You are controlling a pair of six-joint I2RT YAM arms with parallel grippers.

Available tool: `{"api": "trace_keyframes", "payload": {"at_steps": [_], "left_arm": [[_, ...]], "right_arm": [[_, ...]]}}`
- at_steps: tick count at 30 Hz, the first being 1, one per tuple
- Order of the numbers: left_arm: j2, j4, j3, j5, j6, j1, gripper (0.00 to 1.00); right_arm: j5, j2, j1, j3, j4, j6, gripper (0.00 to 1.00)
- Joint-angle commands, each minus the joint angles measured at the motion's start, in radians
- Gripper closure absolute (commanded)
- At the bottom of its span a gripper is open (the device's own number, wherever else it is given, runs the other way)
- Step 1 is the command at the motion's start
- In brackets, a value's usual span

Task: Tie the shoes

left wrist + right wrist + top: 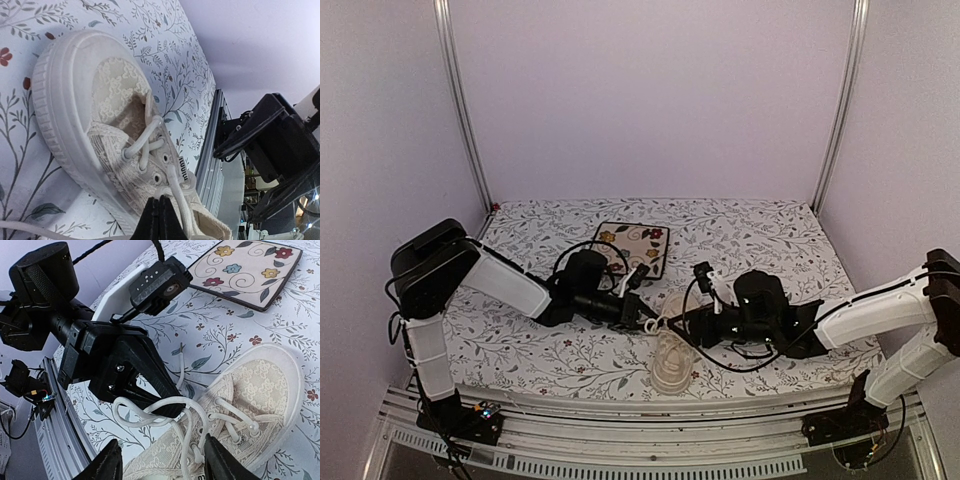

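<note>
Near the table's front edge, left end effector pinches sneaker's lace

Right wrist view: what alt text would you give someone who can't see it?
A cream sneaker lies on a floral cloth while the black left gripper, shut, pinches its white shoelace. The right gripper's own fingers stand open at the bottom edge; a flowered plate sits behind.

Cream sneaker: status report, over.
Left fingers shut on a cream lace. Right fingers open over the cream lace-textured low-top sneaker. Not tied yet. Square floral plate sits apart.
</note>
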Motion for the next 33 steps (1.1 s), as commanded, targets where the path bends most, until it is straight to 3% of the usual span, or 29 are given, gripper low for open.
{"api": "trace_keyframes", "payload": {"at_steps": [1,7,16,21,29,33], "left_arm": [[-0.034,0.018,-0.015,-0.014,-0.011,-0.008,1.00],[-0.031,0.024,-0.015,-0.015,-0.021,-0.007,1.00],[-0.029,0.026,-0.014,-0.012,-0.025,-0.007,1.00],[-0.029,0.027,-0.012,-0.011,-0.026,-0.007,1.00],[-0.029,0.031,-0.011,-0.013,-0.029,-0.008,1.00],[-0.031,0.028,-0.016,-0.025,-0.034,-0.006,1.00]], "right_arm": [[-0.043,0.041,0.007,0.091,-0.053,-0.117,0.40],[0.019,0.157,0.048,0.229,-0.139,-0.188,0.33],[0.090,0.259,0.088,0.328,-0.214,-0.243,0.33],[0.152,0.272,0.097,0.336,-0.235,-0.238,0.51],[0.208,0.250,0.098,0.323,-0.244,-0.232,0.93],[0.267,0.202,0.098,0.294,-0.243,-0.194,0.98]]}}
